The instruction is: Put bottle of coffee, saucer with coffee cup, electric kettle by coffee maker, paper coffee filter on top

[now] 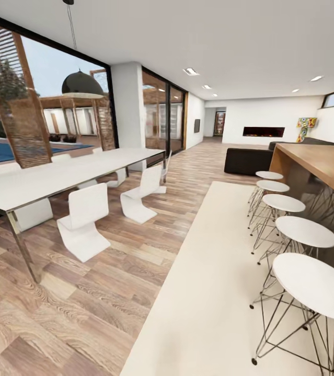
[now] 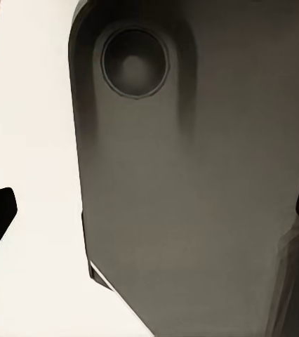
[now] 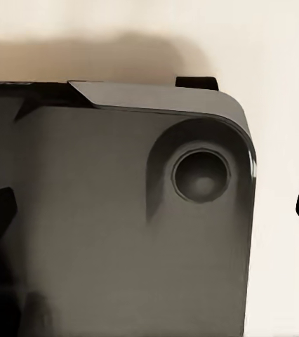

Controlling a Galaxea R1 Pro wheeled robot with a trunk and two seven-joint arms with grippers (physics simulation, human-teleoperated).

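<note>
The head camera looks level down a long room — dining table [image 1: 67, 175] at ten o'clock, stools [image 1: 305, 232] at three — while both wrist cameras face steeply down, close over the robot's dark grey base [image 2: 191, 196] on the cream rug [image 1: 208, 292] that all views share.

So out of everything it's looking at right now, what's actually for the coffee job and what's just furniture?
For the job:
- nothing here; no coffee things or kitchen countertop in sight

Just there:
- long white dining table
- white chairs
- round white stools
- wooden bar counter
- cream rug
- dark sofa
</note>
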